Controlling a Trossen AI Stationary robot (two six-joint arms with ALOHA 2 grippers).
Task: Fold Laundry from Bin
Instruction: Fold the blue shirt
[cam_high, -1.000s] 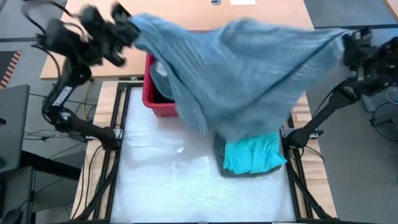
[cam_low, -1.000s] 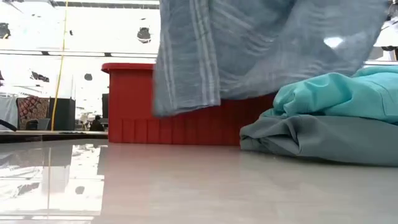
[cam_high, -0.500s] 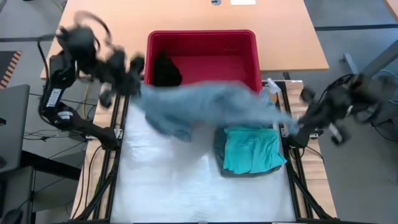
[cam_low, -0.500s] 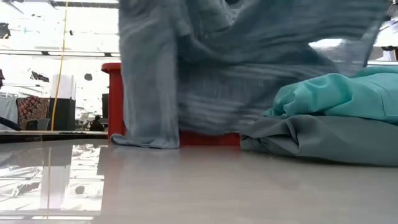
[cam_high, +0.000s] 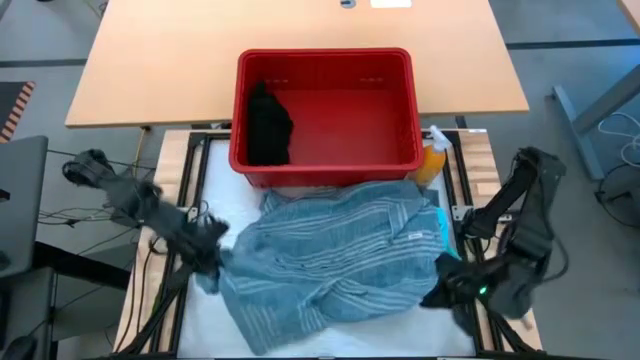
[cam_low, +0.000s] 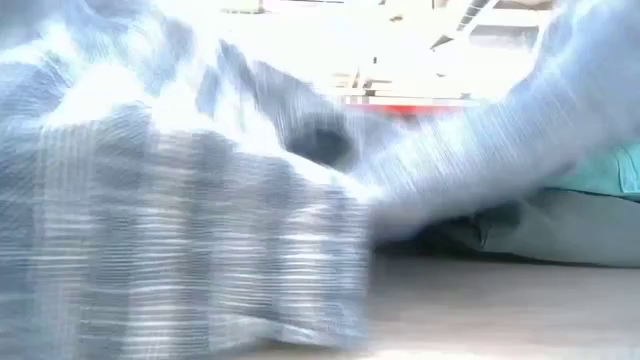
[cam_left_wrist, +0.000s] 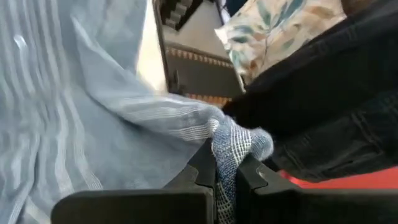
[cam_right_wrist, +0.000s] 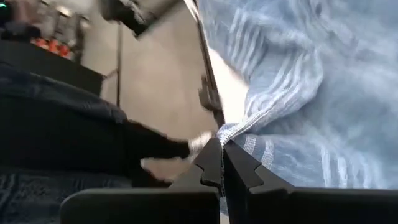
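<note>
- Across the near half of the counter (cam_high: 200, 330), the blue-grey striped cloth (cam_high: 330, 260) lies spread and rumpled, just in front of the red bin (cam_high: 330, 150).
- Left hand (cam_high: 208, 258) pinches its left edge; right hand (cam_high: 440, 292) pinches its right edge.
- Black garment (cam_high: 268, 125) sits inside the bin.
- No legible writing anywhere.

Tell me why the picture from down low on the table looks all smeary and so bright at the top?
In the low view the striped cloth fills most of the picture, close up and smeared by blur, with white glare above it; the teal garment at the side looks sharper. The high view is clear: the cloth lies spread before the red bin.
</note>
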